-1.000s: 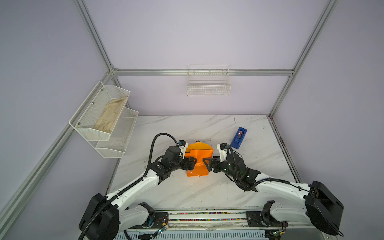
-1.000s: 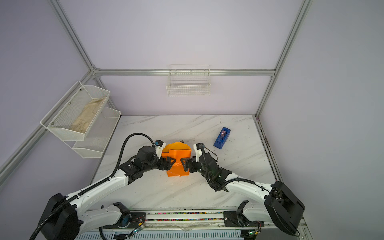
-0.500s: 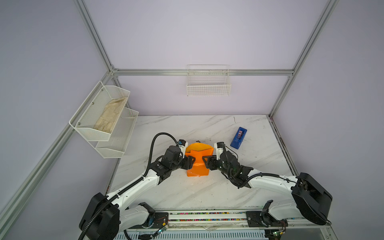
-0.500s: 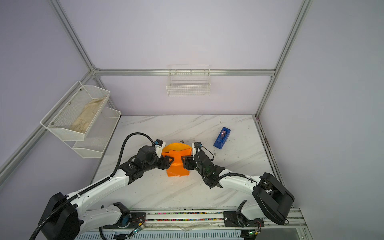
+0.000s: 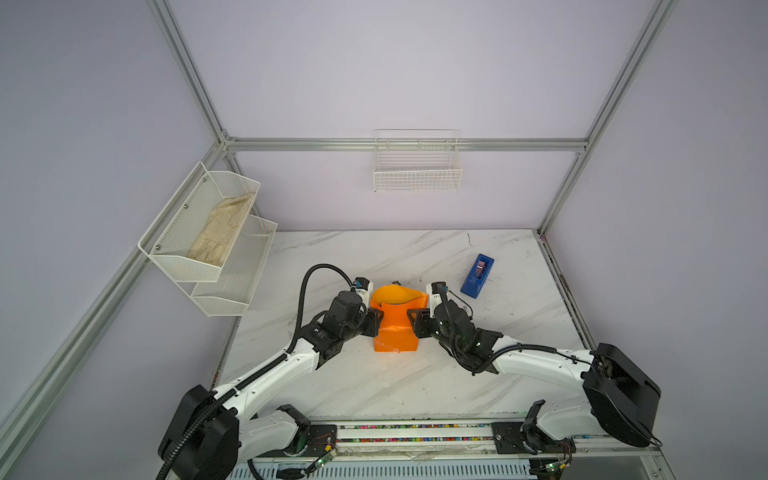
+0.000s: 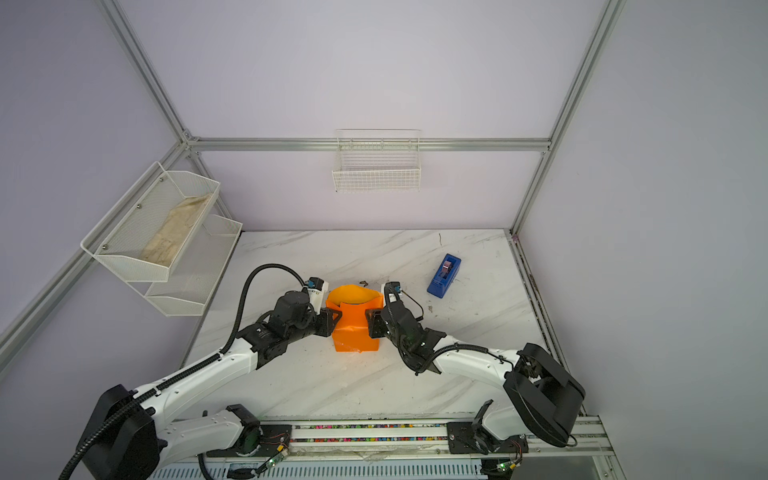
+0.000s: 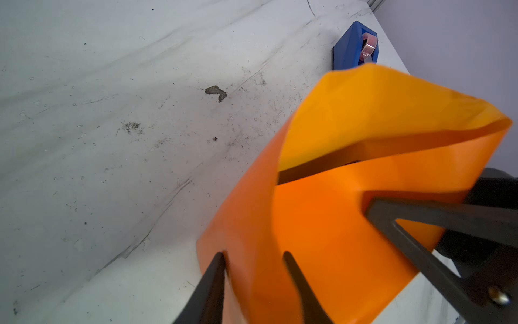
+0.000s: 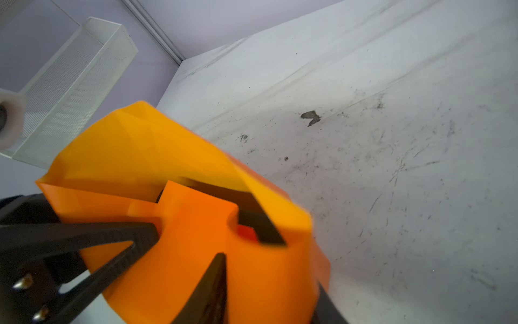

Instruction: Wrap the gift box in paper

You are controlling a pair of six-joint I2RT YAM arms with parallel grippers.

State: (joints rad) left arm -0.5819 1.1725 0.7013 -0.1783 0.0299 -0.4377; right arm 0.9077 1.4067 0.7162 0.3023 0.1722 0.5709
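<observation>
The orange paper (image 5: pixel 395 328) (image 6: pixel 355 328) stands folded up around the gift box at the table's middle, with its far flap curled open. Only dark slivers of the gift box (image 7: pixel 316 168) (image 8: pixel 252 216) show inside the folds. My left gripper (image 5: pixel 374 322) (image 7: pixel 255 261) is at the paper's left side, its jaws narrowed onto a paper fold. My right gripper (image 5: pixel 411 322) (image 8: pixel 270 277) is at the right side. Its blurred fingers stand apart with the paper's bulging side between them.
A blue tape dispenser (image 5: pixel 477 276) (image 6: pixel 444 276) lies at the back right of the marble table (image 5: pixel 415 386). A white two-tier rack (image 5: pixel 199 249) holding a beige cloth (image 5: pixel 220 232) hangs on the left wall. A wire basket (image 5: pixel 417 166) hangs on the back wall.
Both grippers' jaws have narrowed around the paper's sides. The right gripper has turned a little against the paper, pressing its side flap inward. The left arm has barely shifted.
</observation>
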